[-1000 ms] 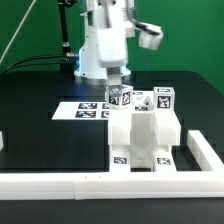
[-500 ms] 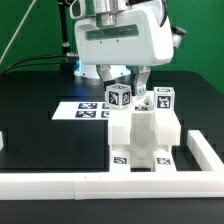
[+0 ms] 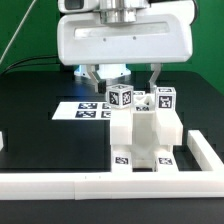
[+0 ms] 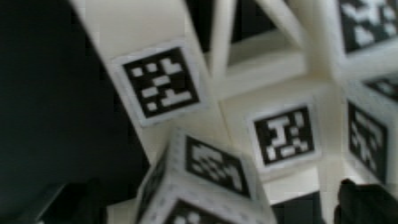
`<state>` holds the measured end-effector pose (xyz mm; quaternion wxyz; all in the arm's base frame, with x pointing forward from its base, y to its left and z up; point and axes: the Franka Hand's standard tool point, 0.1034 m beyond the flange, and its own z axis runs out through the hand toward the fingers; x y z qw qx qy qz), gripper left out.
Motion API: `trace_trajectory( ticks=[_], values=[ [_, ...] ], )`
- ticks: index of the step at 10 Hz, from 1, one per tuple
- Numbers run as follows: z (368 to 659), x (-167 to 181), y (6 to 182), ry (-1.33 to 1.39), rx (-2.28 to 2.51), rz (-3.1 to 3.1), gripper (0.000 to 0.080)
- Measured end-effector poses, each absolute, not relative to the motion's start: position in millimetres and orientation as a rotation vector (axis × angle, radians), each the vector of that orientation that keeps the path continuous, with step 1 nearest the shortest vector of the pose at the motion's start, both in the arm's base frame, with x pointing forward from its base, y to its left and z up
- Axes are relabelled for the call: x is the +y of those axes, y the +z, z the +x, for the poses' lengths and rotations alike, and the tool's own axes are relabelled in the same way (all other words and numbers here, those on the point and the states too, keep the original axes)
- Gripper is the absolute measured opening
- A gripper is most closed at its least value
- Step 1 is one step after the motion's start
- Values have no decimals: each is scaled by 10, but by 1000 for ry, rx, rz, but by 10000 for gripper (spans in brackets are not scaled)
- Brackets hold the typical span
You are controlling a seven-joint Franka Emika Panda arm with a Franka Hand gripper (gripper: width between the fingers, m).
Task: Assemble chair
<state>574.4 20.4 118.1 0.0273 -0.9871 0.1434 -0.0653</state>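
- The chair (image 3: 143, 135) stands on the black table (image 3: 40, 110), pushed into the corner of the low white border rail (image 3: 150, 183); from the table's middle in the exterior view it lies toward four o'clock
- It looks mostly joined: a blocky white body with two tagged posts (image 3: 121, 98) rising from its top, and more tags on its front face
- The marker board (image 3: 88, 109) lies flat on the table at about nine o'clock from the chair, just beside it
- The claw (image 3: 124, 78) hangs over the chair's far side, its two fingers (image 3: 155, 78) spread apart with the left tagged post top between them; the big white gripper body hides the arm above
- The wrist view shows tagged white chair faces (image 4: 164, 82) very close, blurred and tilted, so the camera sits right against the posts
- Judgement: the fingers are near the upright posts, so a descent slightly off line could land a fingertip on a post top and tip or unseat it
- A sideways nudge could also slide the whole chair off the rail corner, spoiling its alignment
- Closing on a tagged face off-centre risks a twisted, slipping hold
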Motion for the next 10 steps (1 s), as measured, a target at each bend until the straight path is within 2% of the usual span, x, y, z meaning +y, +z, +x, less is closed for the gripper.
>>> trace_trajectory(
  ticks=[5,7,8,9,10],
  values=[
    [5764,147,1188,-212,-106,-3125,649],
    [5775,134,1193,-214,-52,-3125,649],
    [5774,134,1193,-214,-52,-3125,553],
    [5774,135,1192,-213,33,-3120,553],
    [5773,140,1192,-211,185,-3108,379]
  ],
)
